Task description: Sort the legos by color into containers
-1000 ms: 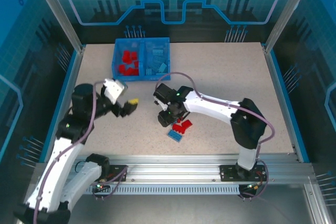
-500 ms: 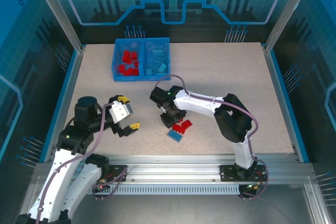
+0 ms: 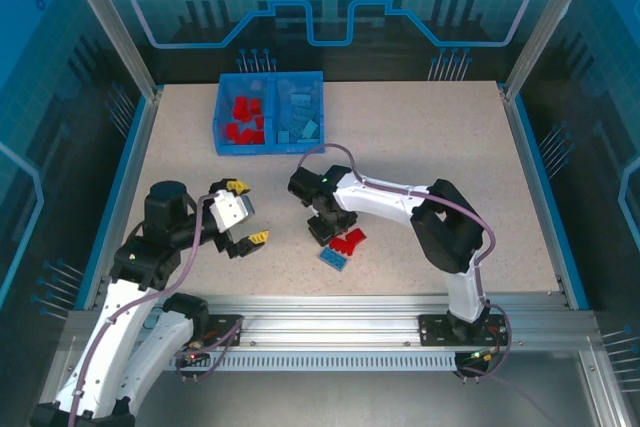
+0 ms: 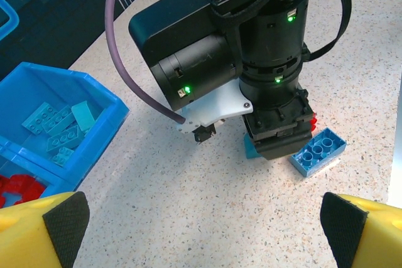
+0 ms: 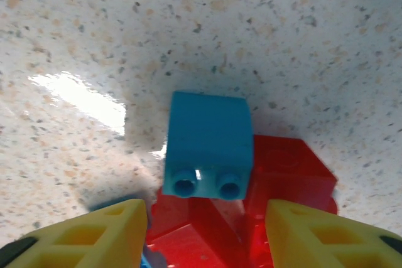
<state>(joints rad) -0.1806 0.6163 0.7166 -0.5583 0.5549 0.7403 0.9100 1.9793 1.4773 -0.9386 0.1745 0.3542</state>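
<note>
Currently the right end effector (image 5: pixel 207 213) hovers low over the last loose pile on the counter (image 3: pixel 430 147), its fingers spread with nothing pinched. A light blue brick (image 5: pixel 210 145) lies just ahead of the fingertips, on its side and touching the red bricks (image 5: pixel 290 177) packed against it. The principal risk is a mixed pick: because blue and red touch, closing here can trap a red edge with the blue brick, or push the blue brick sideways so that it pivots out of the grasp. A tilted hold could then slip during the carry, or a red brick could be delivered to the wrong compartment. A second blue brick (image 4: pixel 317 150) lies flat just beside the pile and can be knocked away by a finger. The bin (image 3: pixel 268 152) stands at the far left of the counter, well apart from the pile, with sorted red bricks (image 3: pixel 243 117) in its left compartment and light blue ones (image 3: pixel 300 117) in its right. The left end effector (image 4: pixel 204 221) hangs spread wide and empty, near the right wrist and facing it. It stands to the left of the pile, close to the line from there to the bin, so a direct carry risks contact between the arms.
</note>
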